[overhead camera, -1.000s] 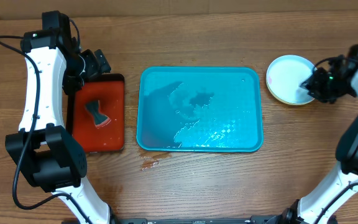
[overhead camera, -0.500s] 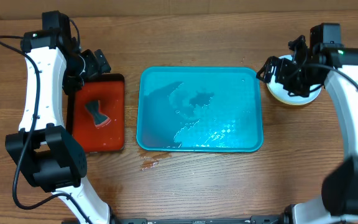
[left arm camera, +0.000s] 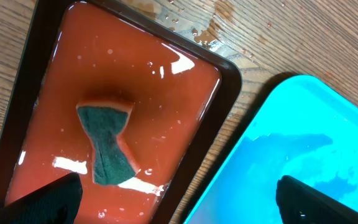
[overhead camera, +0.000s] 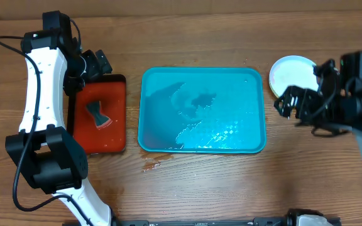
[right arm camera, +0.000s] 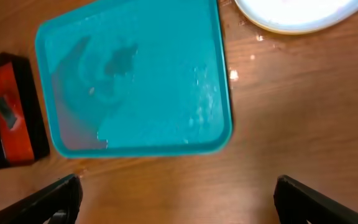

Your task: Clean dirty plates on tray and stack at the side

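The light-blue tray (overhead camera: 200, 141) lies mid-table, wet, with nothing on it; it also shows in both wrist views, tray (left arm camera: 303, 155) and tray (right arm camera: 135, 74). The plates (overhead camera: 291, 75) sit stacked on the wood right of the tray, a pale one on top with a yellow-green rim showing under it, and their edge appears as plates (right arm camera: 297, 12). My right gripper (overhead camera: 286, 103) hovers open and empty just in front of them, right gripper (right arm camera: 185, 202) over bare wood. My left gripper (overhead camera: 96, 63) is open and empty at the red tray's far end, left gripper (left arm camera: 179, 205).
A red tray with a black rim (overhead camera: 115, 125) lies left of the blue tray, wet, with a green-topped sponge (overhead camera: 97, 115), also seen as sponge (left arm camera: 107, 146). Water spots mark the wood by the blue tray's front left corner (overhead camera: 153, 164).
My right gripper has opened and drawn back from the stacked plates toward the table's front, higher above the wood. The left arm has not moved.
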`<state>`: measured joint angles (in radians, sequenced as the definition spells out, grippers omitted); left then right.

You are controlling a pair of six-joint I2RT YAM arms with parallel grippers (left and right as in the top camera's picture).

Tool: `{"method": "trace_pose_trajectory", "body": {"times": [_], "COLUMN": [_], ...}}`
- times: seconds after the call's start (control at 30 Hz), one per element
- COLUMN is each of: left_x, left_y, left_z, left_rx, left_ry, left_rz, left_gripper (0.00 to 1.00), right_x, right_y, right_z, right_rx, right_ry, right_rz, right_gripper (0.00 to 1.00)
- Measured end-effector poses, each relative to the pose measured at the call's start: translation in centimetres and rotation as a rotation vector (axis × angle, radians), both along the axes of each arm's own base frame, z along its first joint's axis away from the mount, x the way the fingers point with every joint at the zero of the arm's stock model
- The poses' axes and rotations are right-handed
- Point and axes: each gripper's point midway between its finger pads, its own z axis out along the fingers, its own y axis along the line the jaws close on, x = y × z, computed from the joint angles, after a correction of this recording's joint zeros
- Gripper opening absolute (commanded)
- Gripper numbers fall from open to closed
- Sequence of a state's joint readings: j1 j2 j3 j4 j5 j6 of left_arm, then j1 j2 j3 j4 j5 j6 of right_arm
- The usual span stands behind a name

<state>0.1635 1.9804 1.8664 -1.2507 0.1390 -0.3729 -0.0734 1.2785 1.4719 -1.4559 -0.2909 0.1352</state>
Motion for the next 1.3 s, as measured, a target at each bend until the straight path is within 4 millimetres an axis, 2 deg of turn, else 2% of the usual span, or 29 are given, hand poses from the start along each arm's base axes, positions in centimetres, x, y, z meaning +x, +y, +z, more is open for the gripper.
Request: {"method": "trace_pose_trajectory", "body": {"times": [0.13, 0.63, 0.8, 0.97, 1.07, 1.2, 1.3], "left_x": [0.0, 0.0, 0.0, 0.0, 0.0, 0.0, 0.0], "left_y": [0.0, 0.0, 0.0, 0.0, 0.0, 0.0, 0.0], "left_z": [0.0, 0.0, 0.0, 0.0, 0.0, 0.0, 0.0], "left_rx": [0.0, 0.0, 0.0, 0.0, -0.001, -0.001, 0.0], "left_ry": [0.0, 0.0, 0.0, -0.001, 0.001, 0.001, 0.001], "left_rz": [0.0, 0.0, 0.0, 0.0, 0.0, 0.0, 0.0], "left_gripper": [1.0, 1.0, 1.0, 1.0, 1.0, 1.0, 1.0], "right_x": [-1.9, -2.5, -1.8, 0.6, 1.1, 0.2, -1.4], "right_y": [0.2, 0.2, 0.3, 0.7, 2.0, 3.8, 4.0], "right_z": [0.3, -0.2, 0.0, 0.0, 0.3, 1.6, 1.9], "right_rx": [0.003, 0.004, 0.011, 0.009, 0.005, 0.007, 0.005], "right_ry": [0.019, 0.06, 0.029, -0.124, -0.273, -0.54, -0.729], "right_rz": [0.0, 0.001, 0.005, 0.027, 0.076, 0.146, 0.154], "right_gripper": [1.0, 1.0, 1.0, 1.0, 1.0, 1.0, 1.0]}}
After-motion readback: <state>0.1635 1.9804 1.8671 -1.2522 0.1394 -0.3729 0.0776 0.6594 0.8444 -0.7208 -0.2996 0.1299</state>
